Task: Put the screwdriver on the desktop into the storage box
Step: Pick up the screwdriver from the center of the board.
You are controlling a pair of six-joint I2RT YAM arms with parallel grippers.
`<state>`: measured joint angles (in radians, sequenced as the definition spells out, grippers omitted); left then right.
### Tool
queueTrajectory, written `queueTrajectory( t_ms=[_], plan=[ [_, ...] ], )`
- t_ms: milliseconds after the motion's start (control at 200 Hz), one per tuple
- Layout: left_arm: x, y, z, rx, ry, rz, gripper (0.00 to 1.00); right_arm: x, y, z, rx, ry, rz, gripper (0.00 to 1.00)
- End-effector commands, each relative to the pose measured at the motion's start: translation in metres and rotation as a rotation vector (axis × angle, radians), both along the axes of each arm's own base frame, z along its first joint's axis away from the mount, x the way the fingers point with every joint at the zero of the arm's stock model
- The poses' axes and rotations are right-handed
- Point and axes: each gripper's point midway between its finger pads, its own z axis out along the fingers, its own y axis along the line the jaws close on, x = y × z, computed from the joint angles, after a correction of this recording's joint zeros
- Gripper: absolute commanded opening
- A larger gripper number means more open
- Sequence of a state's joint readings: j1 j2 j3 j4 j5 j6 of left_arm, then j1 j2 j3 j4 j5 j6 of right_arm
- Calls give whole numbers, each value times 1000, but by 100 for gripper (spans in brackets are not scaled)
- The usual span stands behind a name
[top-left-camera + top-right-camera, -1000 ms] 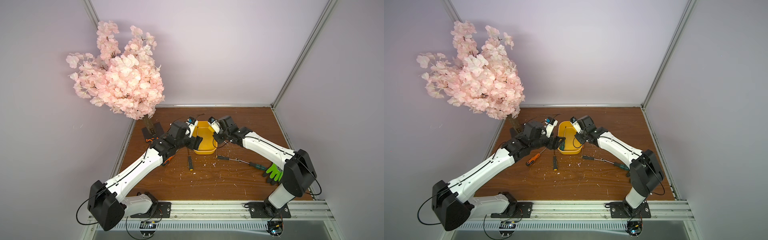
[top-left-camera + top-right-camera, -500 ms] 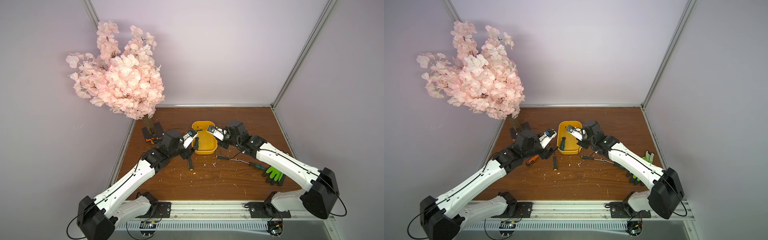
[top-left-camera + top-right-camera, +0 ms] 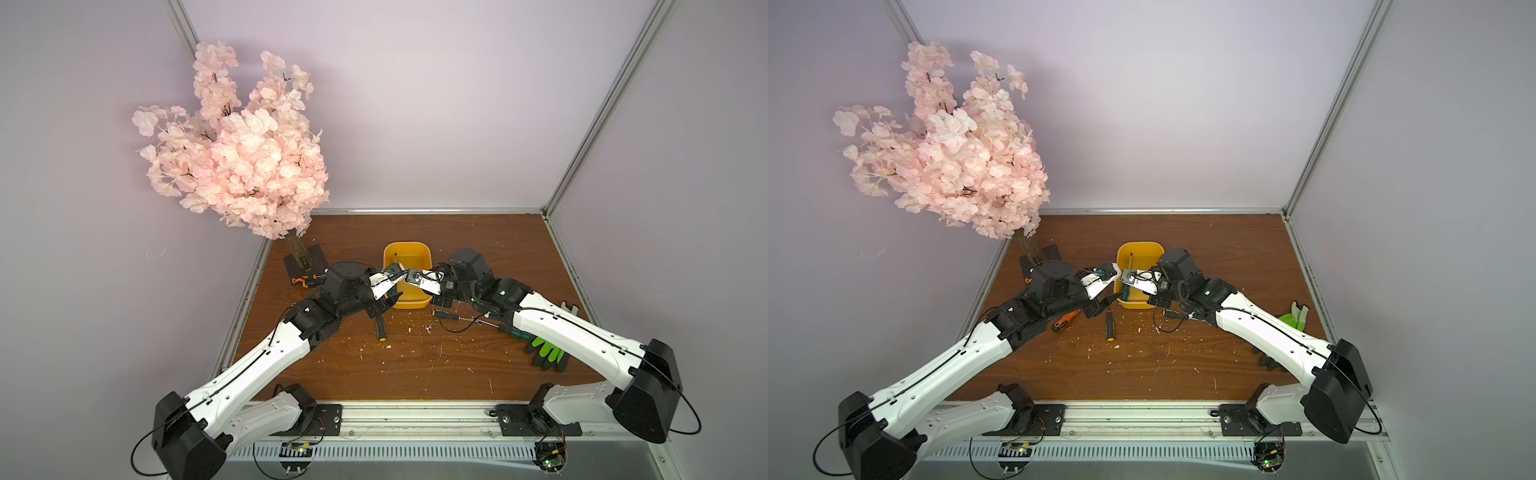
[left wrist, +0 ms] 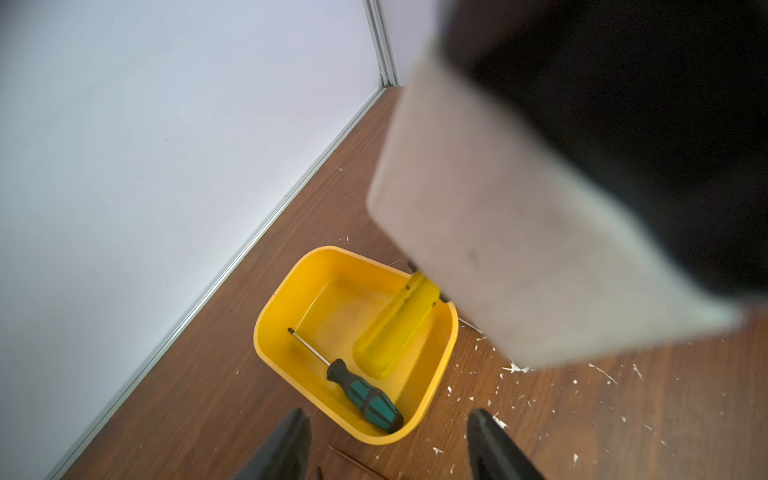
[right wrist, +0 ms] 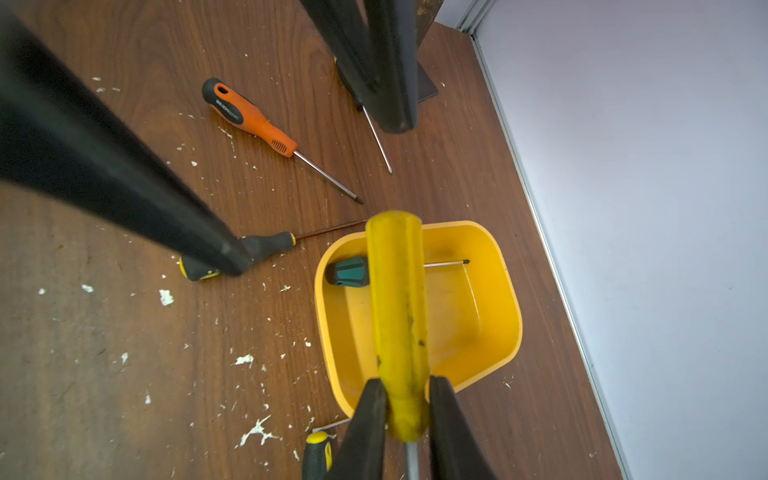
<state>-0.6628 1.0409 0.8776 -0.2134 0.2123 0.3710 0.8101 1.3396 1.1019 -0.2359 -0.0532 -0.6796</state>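
Holding yellow screwdriver (image 5: 397, 299) over box (image 5: 494, 307) for drop: right jaws pinching it; left jaws spread, empty, beside box.

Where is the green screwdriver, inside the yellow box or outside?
Inside. The green screwdriver lies flat on the bottom of the yellow box, within its walls.

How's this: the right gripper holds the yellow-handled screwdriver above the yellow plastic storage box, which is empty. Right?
The yellow plastic storage box is not empty: the right wrist view shows a green-and-black-handled screwdriver lying inside. The right gripper does hold the yellow-handled screwdriver above it.
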Motion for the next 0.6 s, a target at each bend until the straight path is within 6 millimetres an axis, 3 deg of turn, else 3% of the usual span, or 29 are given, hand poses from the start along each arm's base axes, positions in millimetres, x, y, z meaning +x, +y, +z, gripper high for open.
queueTrajectory(
  t_ms=[0, 205, 350, 596],
  plan=[
    [-11, -12, 4, 2, -7, -83, 63, -12, 7, 18, 48, -43, 71, 13],
    [-19, -20, 8, -13, 17, -146, 63, -23, 9, 24, 82, -75, 118, 13],
    [-23, -26, 1, 9, 63, -183, 55, -29, 12, 27, 87, -82, 138, 13],
    [-32, -34, 3, -17, 107, -231, 55, -33, 15, 26, 75, -94, 150, 13]
  ],
)
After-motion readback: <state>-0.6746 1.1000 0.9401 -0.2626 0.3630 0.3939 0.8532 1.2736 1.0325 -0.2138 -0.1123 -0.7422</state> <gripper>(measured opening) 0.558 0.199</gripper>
